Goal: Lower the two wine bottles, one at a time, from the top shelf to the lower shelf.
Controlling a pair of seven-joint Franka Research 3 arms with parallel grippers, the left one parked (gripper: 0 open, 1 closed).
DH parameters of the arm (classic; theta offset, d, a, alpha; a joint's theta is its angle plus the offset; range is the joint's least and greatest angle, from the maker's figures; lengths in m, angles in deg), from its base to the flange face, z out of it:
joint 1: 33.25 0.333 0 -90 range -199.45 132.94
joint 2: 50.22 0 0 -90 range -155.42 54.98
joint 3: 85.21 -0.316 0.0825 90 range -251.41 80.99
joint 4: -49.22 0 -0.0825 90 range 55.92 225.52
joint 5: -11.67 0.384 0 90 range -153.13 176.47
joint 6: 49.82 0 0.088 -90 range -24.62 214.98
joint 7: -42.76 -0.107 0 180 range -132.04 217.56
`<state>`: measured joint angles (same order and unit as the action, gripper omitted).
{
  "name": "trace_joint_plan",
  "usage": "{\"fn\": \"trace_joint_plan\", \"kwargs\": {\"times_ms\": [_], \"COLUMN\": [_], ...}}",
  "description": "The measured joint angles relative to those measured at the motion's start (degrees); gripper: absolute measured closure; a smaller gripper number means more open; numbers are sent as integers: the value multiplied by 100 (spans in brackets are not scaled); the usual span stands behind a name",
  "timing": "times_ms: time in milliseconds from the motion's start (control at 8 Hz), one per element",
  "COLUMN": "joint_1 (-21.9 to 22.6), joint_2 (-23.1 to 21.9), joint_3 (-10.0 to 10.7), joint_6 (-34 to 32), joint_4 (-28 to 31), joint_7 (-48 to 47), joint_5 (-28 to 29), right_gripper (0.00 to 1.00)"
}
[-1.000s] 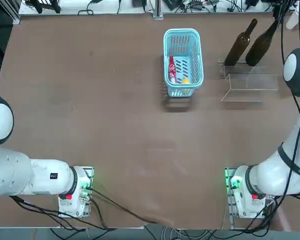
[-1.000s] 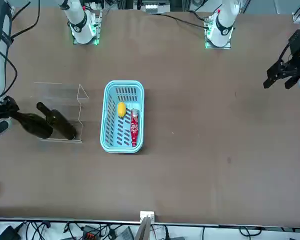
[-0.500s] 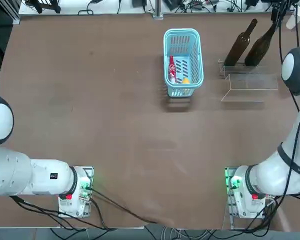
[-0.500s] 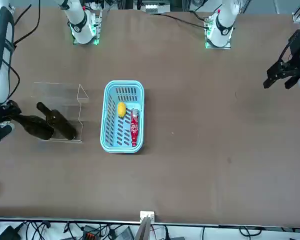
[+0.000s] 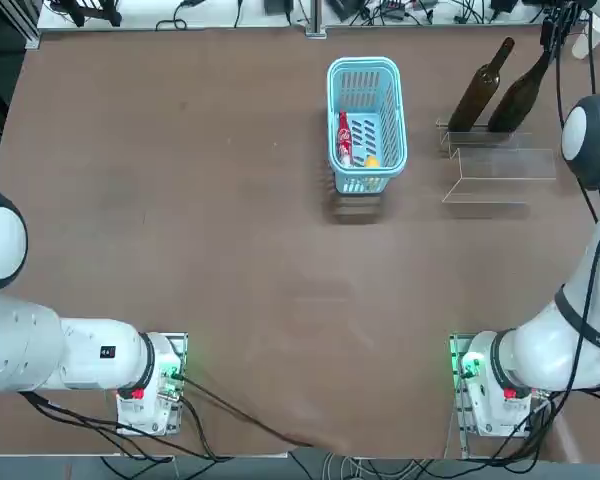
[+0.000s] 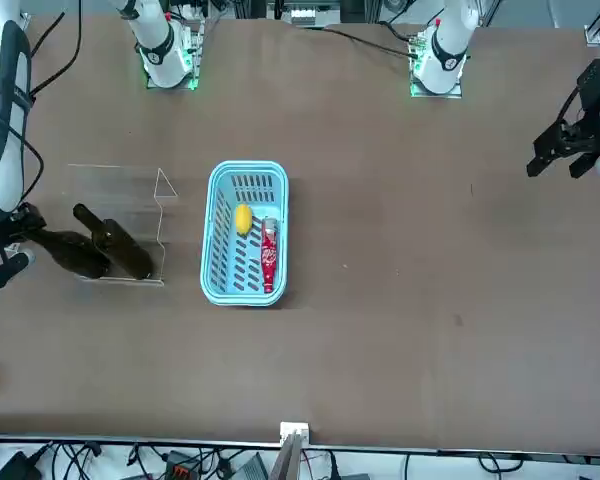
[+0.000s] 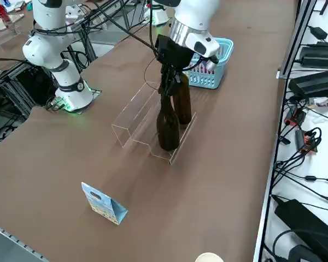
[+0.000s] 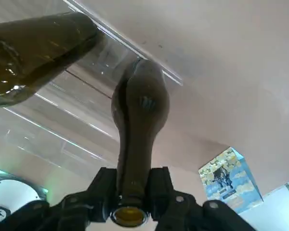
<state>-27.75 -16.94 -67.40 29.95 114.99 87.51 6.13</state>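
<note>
Brown tabletop [image 5: 230,250] carries the work, with cable clutter beyond its far edge. Right gripper [image 8: 133,192] is clenched on the neck of the nearer dark olive-brown glass wine bottle [image 7: 167,123]; in the wrist view both fingers [image 8: 160,185] press the neck just below the mouth, with no gap showing. That bottle stands upright, its base seemingly on or just above the lower level of the clear acrylic two-level stand, the lower shelf [image 5: 480,140]; whether it has reached the surface cannot be told. Second dark olive-brown glass wine bottle [image 7: 182,101] stands just beside it on the same level, close enough that the two bodies nearly touch. Top shelf [image 5: 500,188], the transparent strip on the side towards the robot, carries nothing.

Judgement: the step in hand is setting down the held bottle. To do it well, settle the base where it is, keep the bottle vertical so it does not swing into its neighbour, then open the gripper and back away.

Light-blue plastic basket [image 5: 366,120] stands well apart, and a small blue printed paper carton [image 7: 104,203] lies clear of the path.
</note>
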Motion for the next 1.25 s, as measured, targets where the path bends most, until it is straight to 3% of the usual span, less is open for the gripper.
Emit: {"fn": "trace_joint_plan", "kwargs": {"times_ms": [125,500,625,1000,1250], "joint_1": [0,0,3,60,99], "joint_2": [0,-11,-26,-259,-821], "joint_3": [0,0,-1,-233,-732], "joint_6": [-6,-44,-68,-354,-478], "joint_4": [2,2,-12,-443,-654], "joint_7": [-2,-74,-189,-709,-1967], "joint_5": [0,0,3,9,9], "right_gripper": [58,9,0,0,0]}}
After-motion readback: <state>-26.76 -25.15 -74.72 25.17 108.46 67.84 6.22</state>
